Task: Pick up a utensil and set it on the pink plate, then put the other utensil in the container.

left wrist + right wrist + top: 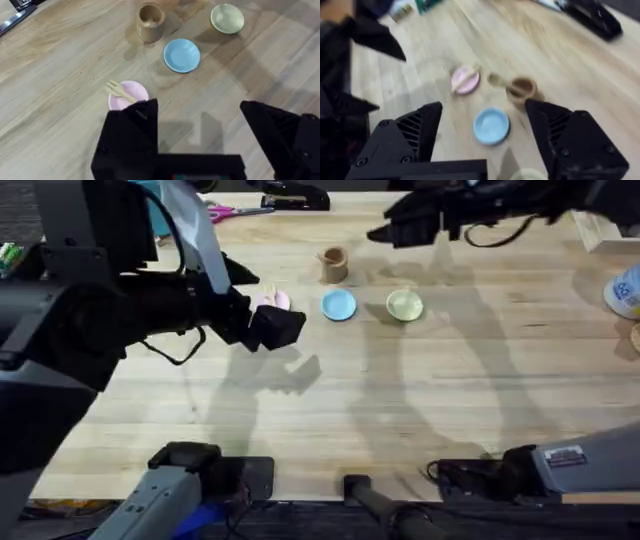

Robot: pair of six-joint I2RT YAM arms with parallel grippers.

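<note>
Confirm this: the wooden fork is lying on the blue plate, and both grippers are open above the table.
Wrong in one respect. The left wrist view shows the fork lying on the pink plate, its tines past the rim. The blue plate is bare. The rest stands: the left gripper and the right gripper are both open above the table.

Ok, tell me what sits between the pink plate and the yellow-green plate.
The blue plate sits between the pink plate and the yellow-green plate, as the overhead view shows.

Bright, even light; soft shadows on the table point(420, 400); right-wrist view motion-blurred.
</note>
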